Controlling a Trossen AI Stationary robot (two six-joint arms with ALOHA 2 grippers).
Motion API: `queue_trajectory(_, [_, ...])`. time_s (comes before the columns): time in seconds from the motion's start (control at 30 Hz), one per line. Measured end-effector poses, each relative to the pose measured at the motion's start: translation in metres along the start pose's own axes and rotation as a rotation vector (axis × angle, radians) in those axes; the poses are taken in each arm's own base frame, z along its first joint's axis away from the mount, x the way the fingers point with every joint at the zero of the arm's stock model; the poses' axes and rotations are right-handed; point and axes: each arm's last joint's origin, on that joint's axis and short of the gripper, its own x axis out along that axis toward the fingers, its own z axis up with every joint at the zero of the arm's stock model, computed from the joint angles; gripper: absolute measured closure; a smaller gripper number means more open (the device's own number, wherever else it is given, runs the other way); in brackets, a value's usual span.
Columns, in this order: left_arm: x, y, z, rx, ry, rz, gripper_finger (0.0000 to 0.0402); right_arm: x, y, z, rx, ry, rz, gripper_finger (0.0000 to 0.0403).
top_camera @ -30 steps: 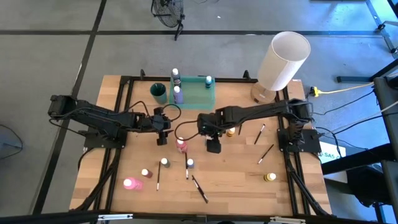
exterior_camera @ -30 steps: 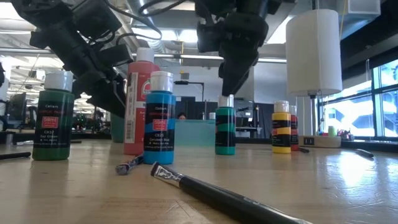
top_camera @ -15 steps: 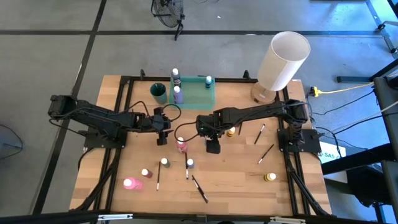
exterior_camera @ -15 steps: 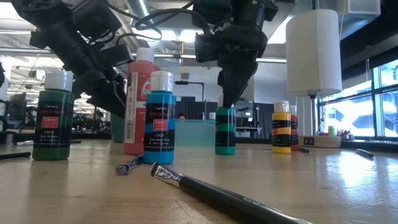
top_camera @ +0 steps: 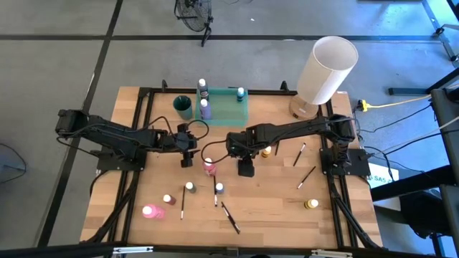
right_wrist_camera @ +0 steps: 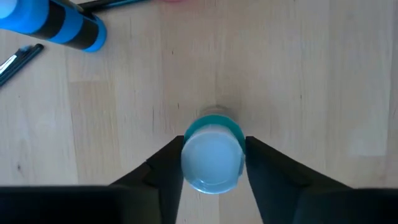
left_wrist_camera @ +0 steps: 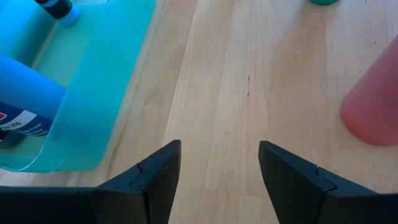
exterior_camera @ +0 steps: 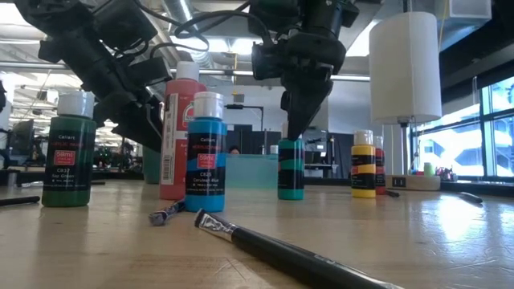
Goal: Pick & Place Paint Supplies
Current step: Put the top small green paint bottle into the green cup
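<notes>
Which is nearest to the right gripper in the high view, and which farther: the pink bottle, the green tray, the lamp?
From the right gripper:
1. Pink bottle, beside it, toward the left arm.
2. Green tray, at the far edge.
3. Lamp, far right corner.

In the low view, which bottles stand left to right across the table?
Green bottle → red bottle → blue bottle → teal bottle under the right claw → yellow bottle.
</notes>
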Motion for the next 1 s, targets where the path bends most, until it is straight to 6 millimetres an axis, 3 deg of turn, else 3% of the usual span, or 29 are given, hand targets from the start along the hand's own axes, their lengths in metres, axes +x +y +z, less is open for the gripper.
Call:
queue_trajectory(0.17, [0.000, 0.000, 0.000, 0.000, 0.000, 0.000, 0.0190, -0.002, 0.000, 0.001, -0.001, -0.010, 0.001, 0.0287])
queue_trajectory(0.53, [0.000, 0.000, 0.000, 0.000, 0.000, 0.000, 0.0190, -0.005, 0.001, -0.002, 0.001, 0.034, -0.005, 0.0287])
queue_trajectory(0.87, [0.000, 0.000, 0.000, 0.000, 0.000, 0.000, 0.0190, -0.034, 0.011, 0.009, -0.026, 0.023, -0.224, 0.0287])
queue_trajectory(1.0, [0.000, 0.000, 0.000, 0.000, 0.000, 0.000, 0.0190, -0.053, 0.010, 0.014, 0.044, -0.016, -0.436, 0.0287])
